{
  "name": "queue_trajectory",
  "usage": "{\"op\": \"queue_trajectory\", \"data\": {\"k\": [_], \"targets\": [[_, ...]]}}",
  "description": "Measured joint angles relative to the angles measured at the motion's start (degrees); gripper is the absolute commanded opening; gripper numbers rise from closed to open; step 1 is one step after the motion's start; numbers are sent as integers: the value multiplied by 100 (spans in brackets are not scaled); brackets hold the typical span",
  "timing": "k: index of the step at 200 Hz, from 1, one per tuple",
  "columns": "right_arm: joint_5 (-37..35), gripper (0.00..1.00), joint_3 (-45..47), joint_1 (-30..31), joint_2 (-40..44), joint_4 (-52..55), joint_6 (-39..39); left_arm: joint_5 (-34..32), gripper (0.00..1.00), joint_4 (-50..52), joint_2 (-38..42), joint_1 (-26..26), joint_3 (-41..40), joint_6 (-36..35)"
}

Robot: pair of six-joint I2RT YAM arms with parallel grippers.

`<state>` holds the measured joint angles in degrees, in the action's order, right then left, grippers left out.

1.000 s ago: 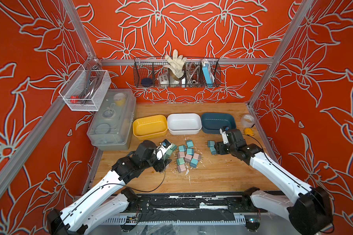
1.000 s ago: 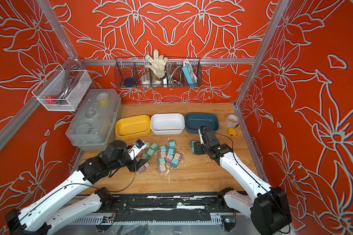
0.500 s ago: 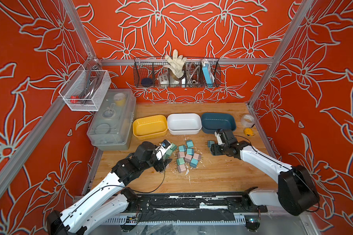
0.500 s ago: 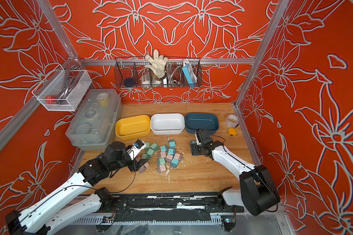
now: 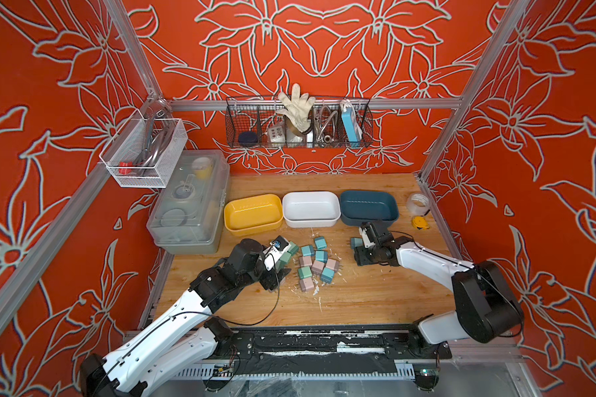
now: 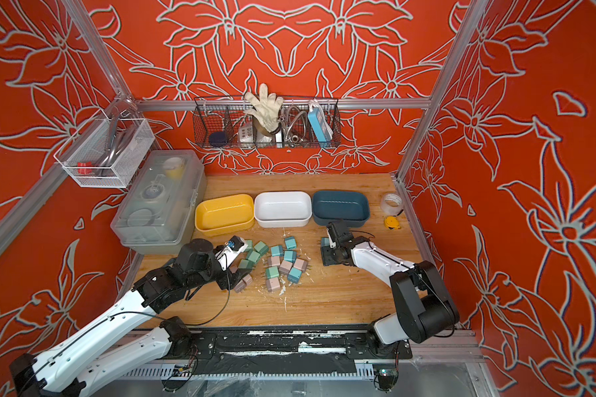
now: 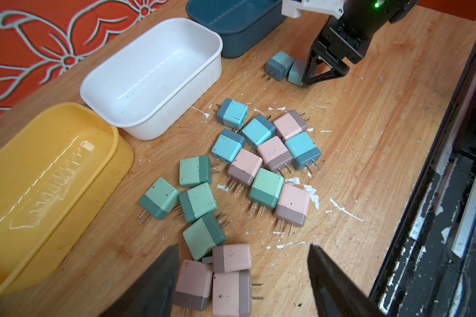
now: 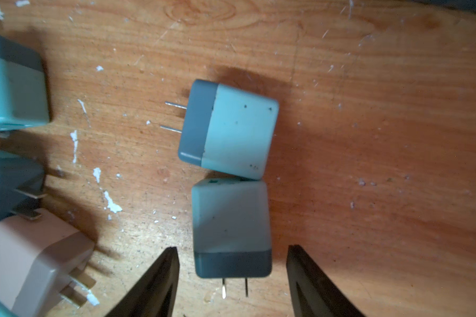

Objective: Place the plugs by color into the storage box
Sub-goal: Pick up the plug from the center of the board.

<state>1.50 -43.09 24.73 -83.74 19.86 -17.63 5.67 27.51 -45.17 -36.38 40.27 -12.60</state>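
The wooden worktop (image 5: 358, 302) carries a yellow tub (image 5: 255, 229), a white tub (image 5: 310, 223) and a dark blue tub (image 5: 367, 193) in a row at twelve o'clock. A clear lidded box (image 5: 190, 202) sits at ten, with a tape roll (image 5: 418, 203) and a yellow tape measure (image 5: 420, 222) at two. Mixed plugs (image 5: 319, 266) cluster near centre. Two light blue plugs (image 8: 228, 129) touch each other, apart from that cluster, toward its two o'clock.

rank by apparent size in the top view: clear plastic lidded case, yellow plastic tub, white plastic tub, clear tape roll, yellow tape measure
1. clear plastic lidded case
2. yellow plastic tub and white plastic tub, about alike
3. clear tape roll
4. yellow tape measure
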Motion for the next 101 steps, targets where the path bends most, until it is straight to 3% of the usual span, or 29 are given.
{"op": "queue_trajectory", "data": {"k": [101], "targets": [[-13,58,-2,0,-254,-81,74,24,74,-22,-46,0,0,2]]}}
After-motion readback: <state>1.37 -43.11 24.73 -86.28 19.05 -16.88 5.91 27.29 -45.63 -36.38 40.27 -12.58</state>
